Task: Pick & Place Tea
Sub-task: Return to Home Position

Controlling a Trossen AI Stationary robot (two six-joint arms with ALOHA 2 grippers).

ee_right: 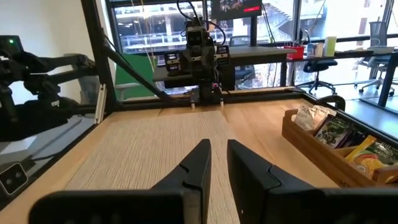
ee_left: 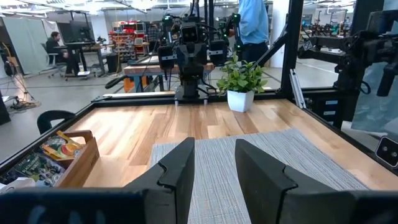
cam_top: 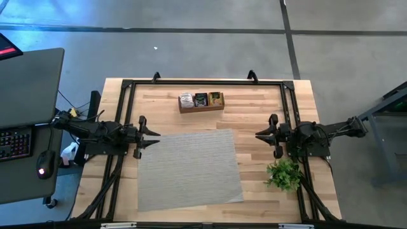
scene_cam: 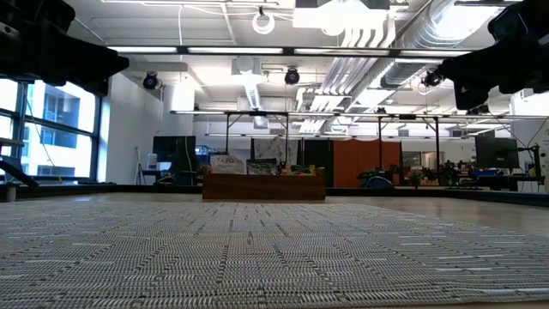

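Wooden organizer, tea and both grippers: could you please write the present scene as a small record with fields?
organizer: wooden organizer, at the far edge of the table, beyond the grey mat
tea: tea sachets stand inside the organizer; whitish in the left section, dark in the middle, yellow-orange in the right
left gripper: left gripper at the mat's left edge, open, holding nothing
right gripper: right gripper at the mat's right side, fingers narrowly apart, holding nothing
other: plant near the right arm
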